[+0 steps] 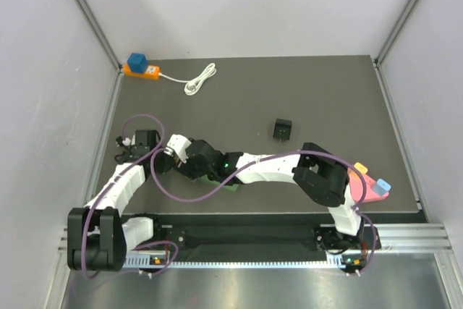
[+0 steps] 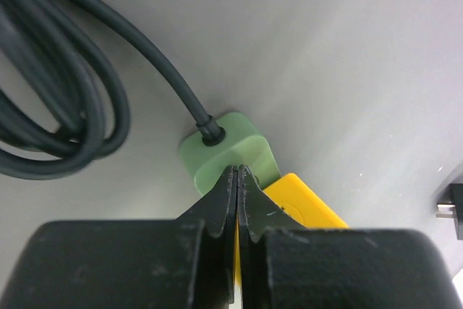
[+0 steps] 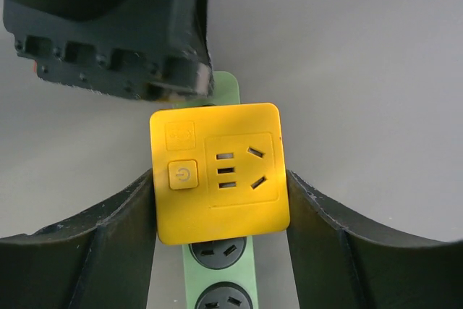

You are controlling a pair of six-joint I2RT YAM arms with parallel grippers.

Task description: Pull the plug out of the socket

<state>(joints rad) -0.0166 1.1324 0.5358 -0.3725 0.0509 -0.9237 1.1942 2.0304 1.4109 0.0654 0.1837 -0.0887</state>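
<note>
Progress: grip stage done, pull not yet. The yellow plug adapter sits on the green power strip, left of centre near the front edge of the tabletop. No gap shows between the two, so I judge it's still plugged in. The R hand is closed onto the adapter, one finger against each side. The L hand has its fingers pressed together w/ nothing between them, tips down at the strip right beside the adapter (prob. to pin the strip, tho that's a guess). Left to do: lift the adapter clear of the strip.

Count: 1 adapter, 1 strip, 2 free outlets showing below the adapter, 1 black cable coiled off the strip's end, 2 hands. Elsewhere on the tabletop, well apart: 1 orange-and-blue block w/ 1 white cord, 1 small black block, 1 pink piece by the R arm's base.
</note>
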